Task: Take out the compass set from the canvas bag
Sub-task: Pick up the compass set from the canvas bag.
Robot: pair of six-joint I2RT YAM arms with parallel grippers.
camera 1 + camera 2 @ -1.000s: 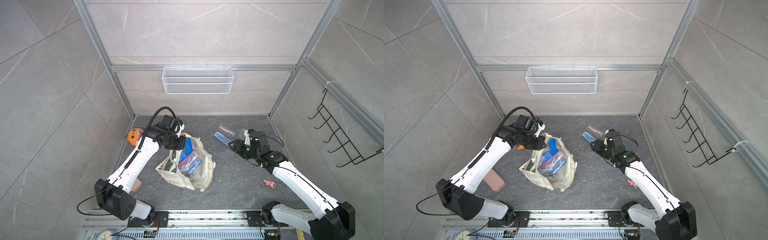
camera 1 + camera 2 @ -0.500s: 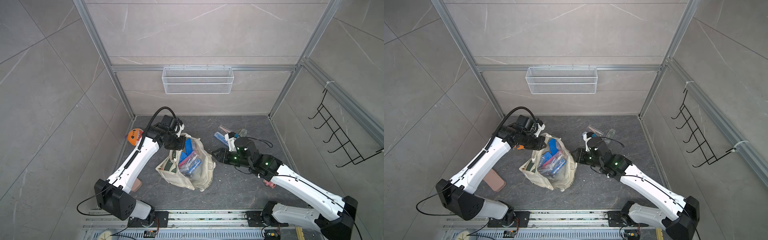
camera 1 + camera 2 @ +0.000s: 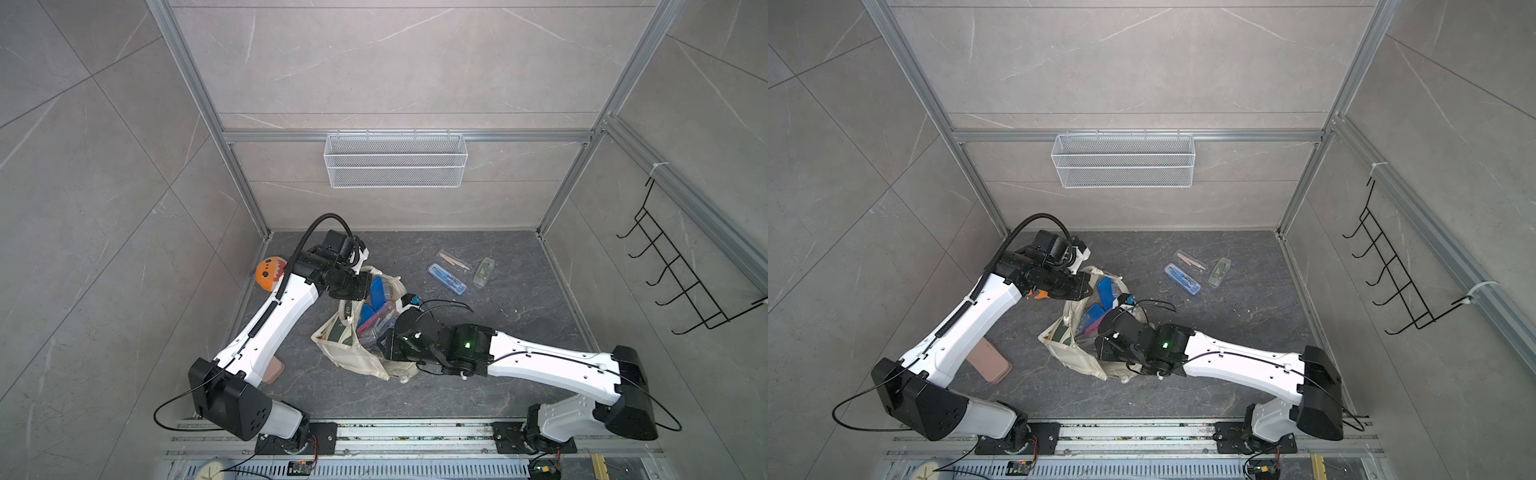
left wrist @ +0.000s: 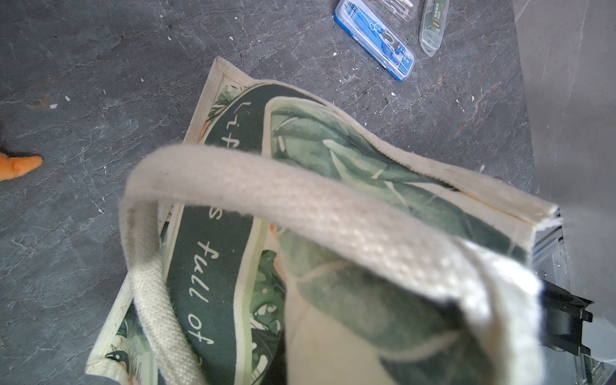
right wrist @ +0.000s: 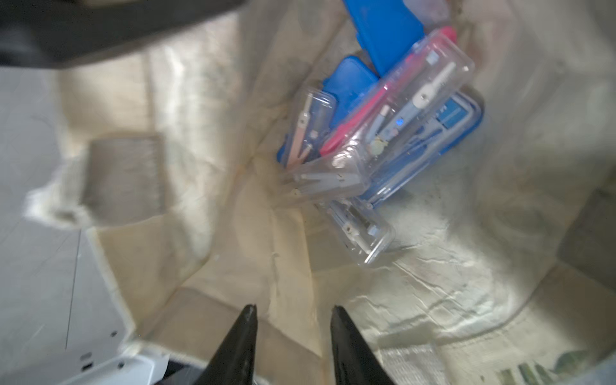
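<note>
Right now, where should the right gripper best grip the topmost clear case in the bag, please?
Probably the clear case is best pinched across its narrow near end, entering through the bag mouth: it lies uppermost, tilted, that end facing the open right gripper.

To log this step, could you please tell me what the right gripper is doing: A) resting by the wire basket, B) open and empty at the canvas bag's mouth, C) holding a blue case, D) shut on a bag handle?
B: the right gripper is open, empty, at the canvas bag's mouth.
</note>
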